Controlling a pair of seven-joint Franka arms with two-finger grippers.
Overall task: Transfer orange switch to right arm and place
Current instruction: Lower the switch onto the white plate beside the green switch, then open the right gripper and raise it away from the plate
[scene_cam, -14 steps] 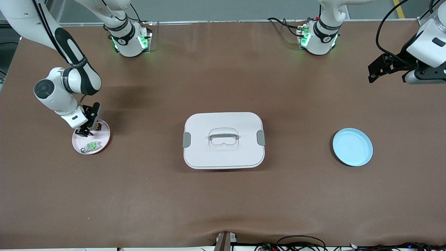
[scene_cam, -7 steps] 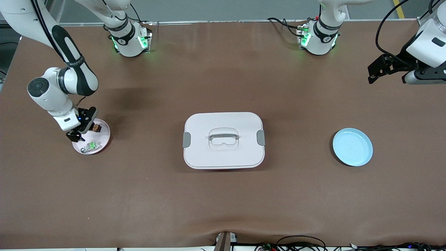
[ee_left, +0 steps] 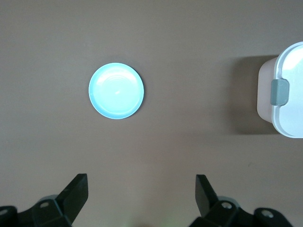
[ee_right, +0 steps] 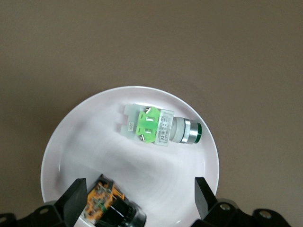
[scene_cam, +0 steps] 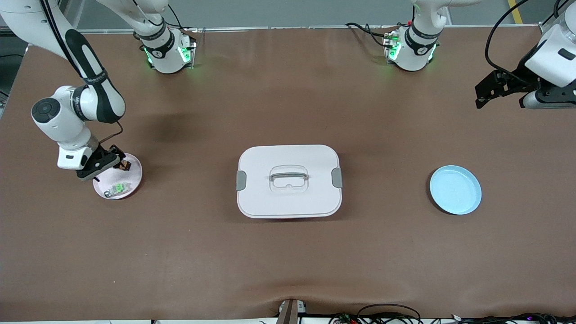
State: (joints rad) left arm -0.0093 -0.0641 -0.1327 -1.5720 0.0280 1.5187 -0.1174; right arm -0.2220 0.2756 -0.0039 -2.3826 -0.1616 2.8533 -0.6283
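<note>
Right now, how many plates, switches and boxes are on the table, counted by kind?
Plates: 2, a pink plate and a blue plate
Switches: 2, an orange switch and a green switch, both on the pink plate
Boxes: 1, a white lidded box
Total: 5

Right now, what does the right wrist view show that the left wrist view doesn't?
Only the right wrist view shows the pink plate with the orange switch and the green-and-white switch lying apart on it, framed by the open right hand. Only the left wrist view shows the blue plate, one end of the white lidded box, and the open left hand. Both show brown table, and neither hand holds anything.
</note>
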